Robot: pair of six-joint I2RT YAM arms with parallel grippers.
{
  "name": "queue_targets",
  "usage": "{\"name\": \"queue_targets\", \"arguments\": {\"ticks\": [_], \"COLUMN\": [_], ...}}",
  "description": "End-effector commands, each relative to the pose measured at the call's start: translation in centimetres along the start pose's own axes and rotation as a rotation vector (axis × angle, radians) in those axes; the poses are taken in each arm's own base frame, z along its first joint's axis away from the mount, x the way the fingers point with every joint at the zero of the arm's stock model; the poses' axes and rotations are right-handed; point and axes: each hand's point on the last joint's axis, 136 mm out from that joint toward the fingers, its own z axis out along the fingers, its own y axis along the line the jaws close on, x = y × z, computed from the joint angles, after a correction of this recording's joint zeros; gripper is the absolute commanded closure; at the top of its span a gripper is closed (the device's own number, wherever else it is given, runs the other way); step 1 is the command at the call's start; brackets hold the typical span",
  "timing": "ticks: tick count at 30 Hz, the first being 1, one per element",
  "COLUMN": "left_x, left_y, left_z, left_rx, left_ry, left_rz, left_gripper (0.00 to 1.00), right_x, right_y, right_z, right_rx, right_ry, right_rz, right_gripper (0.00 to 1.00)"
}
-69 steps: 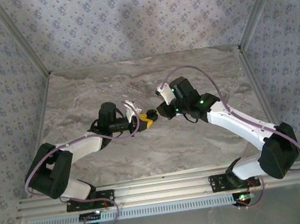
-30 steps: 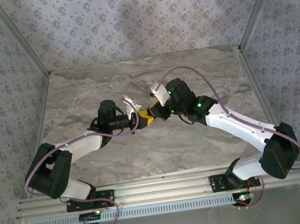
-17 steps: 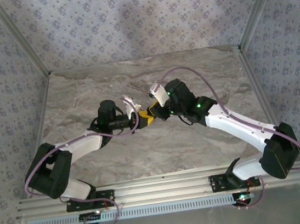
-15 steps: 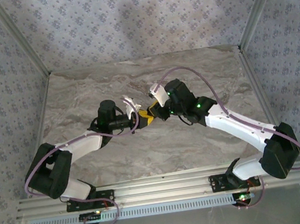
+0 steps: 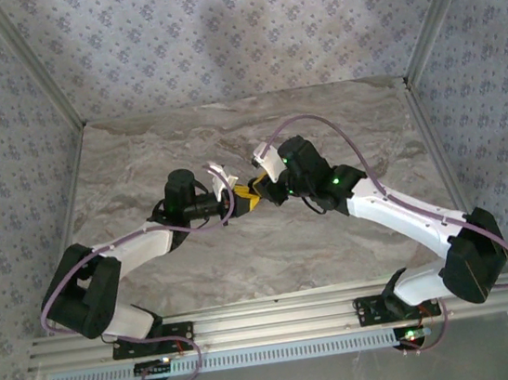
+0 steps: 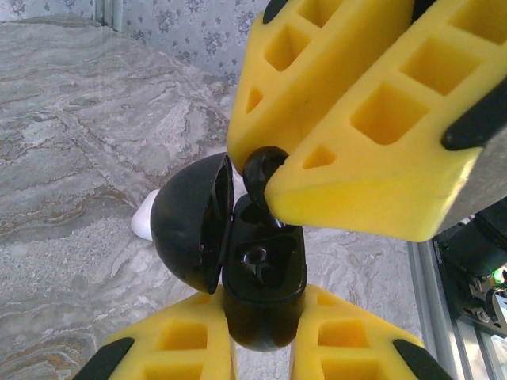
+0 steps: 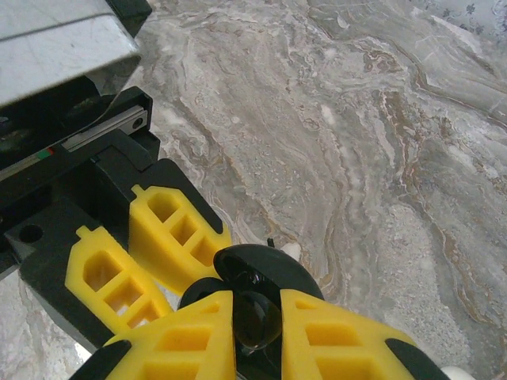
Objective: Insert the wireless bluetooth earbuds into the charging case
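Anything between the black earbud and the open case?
No. Left wrist view: the black earbud, in the right gripper, hangs right at the open charging case mouth; nothing between them.

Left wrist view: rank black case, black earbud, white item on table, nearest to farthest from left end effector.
1. black case: gripped in the left end effector, lower centre, open.
2. black earbud: at the case's opening, just above it.
3. white item: on the table, left, behind the case.
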Motion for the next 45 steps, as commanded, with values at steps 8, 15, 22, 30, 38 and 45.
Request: {"name": "queue_targets", "arguments": {"ticks": [8,15,22,30,38,45], "left_x": [-3.1,-3.2,-3.0,-3.1,-3.2,-3.4], "left_y": [-1.1,-0.8,-0.6,-0.8,-0.9,-1.0], "left_z": [-0.5,-0.9,-1.0,-1.0,-1.0,-1.0], "left_rx": [0.006,-0.068,-0.096,-0.090,-0.086,-0.085], "left_ry": [-0.067,-0.047,-0.037,-0.038,-0.040,-0.044], "left_rz": [0.095,0.164,0.199,0.208,0.204,0.203], "left_gripper": [0.84,0.83,0.83,0.83,0.83,0.83], "right_x": [-0.1,-2.4,-4.8,-4.0,-2.1,-0.9], "right_y": [0.6,0.3,-0.3,-2.1,-0.6,-0.1], "right_z": [-1.6,-3.1,-5.3,-5.8,-3.9,-2.1], "right_rx": [-0.035,-0.046,-0.068,-0.032,-0.130,-0.173], "right_ry": [-0.019,-0.082,-0.172,-0.140,-0.029,0.049], "right_rz": [0.020,0.072,0.191,0.372,0.415,0.426], "right_gripper": [0.66,0.44,0.36,0.33,0.32,0.31]}}
